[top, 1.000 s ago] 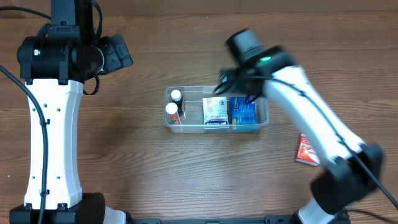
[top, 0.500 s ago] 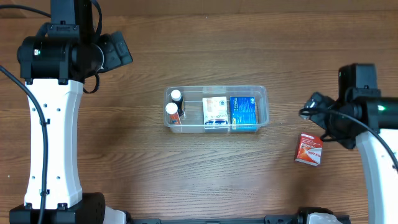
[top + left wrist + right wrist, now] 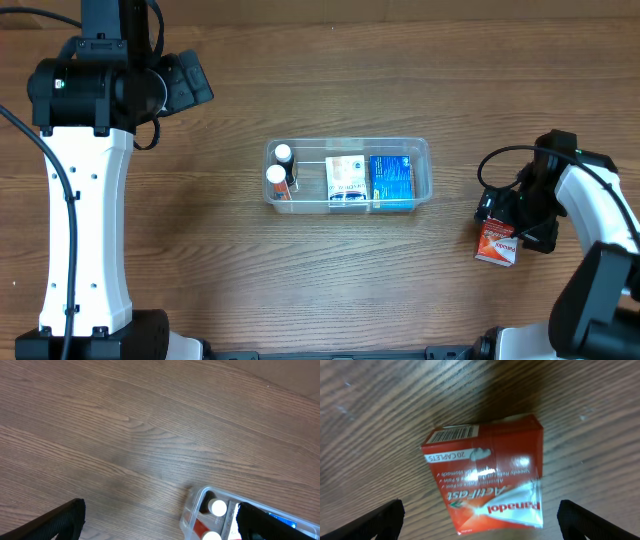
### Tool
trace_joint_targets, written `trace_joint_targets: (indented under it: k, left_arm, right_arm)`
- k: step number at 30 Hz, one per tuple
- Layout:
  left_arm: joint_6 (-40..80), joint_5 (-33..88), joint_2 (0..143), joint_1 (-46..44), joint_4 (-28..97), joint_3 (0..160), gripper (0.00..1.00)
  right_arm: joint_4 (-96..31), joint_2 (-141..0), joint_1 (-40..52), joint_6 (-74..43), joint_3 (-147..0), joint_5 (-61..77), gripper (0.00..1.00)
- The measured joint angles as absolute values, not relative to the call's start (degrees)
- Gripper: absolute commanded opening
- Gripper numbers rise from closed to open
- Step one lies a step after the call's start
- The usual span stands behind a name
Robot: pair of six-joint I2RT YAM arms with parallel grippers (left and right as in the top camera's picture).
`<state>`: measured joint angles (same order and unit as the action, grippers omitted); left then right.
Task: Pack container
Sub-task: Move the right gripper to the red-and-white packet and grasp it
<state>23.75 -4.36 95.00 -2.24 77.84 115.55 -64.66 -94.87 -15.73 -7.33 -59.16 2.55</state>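
Two bottles (image 3: 276, 175), white box (image 3: 346, 180), blue box (image 3: 390, 179) in container (image 3: 347, 141), red box (image 3: 496, 243) outside

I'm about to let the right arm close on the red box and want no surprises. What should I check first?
1. Right gripper open: ok, fingers spread wide.
2. Red box between the fingers: ok, though slightly skewed.
3. Red box flat on the table, nothing else touching it: ok.
4. Room left in the container: cannot tell; two bottles, a white box and a blue box fill most of it.
5. Left gripper away from the container: ok, open and off to one side.
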Motion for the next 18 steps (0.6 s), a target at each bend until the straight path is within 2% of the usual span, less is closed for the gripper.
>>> trace_joint_targets:
  k: [5, 6, 8, 12, 18]
  left_arm:
    - [23.75, -4.36, 95.0, -2.24, 77.84, 115.52, 0.97]
    - [23.75, -4.38, 95.0, -2.24, 77.84, 115.55, 0.98]
    - [23.75, -4.38, 95.0, -2.24, 77.82, 115.55, 0.97]
    - [23.75, -4.36, 95.0, -2.24, 77.8, 115.52, 0.97]
    - [23.75, -4.36, 95.0, -2.24, 77.78, 115.52, 0.97]
  right_arm:
    - [-61.91, -101.93, -15.73, -5.93, -59.11, 2.57, 1.0]
    - [-61.78, -102.63, -15.73, -5.93, -59.07, 2.57, 0.96]
    - [-61.17, -102.83, -15.73, -5.74, -59.02, 2.59, 0.8]
    - [-61.04, -102.83, -15.73, -5.72, -59.02, 2.59, 0.71]
    - [-61.6, -102.83, -15.73, -5.78, -59.33, 2.55, 0.68]
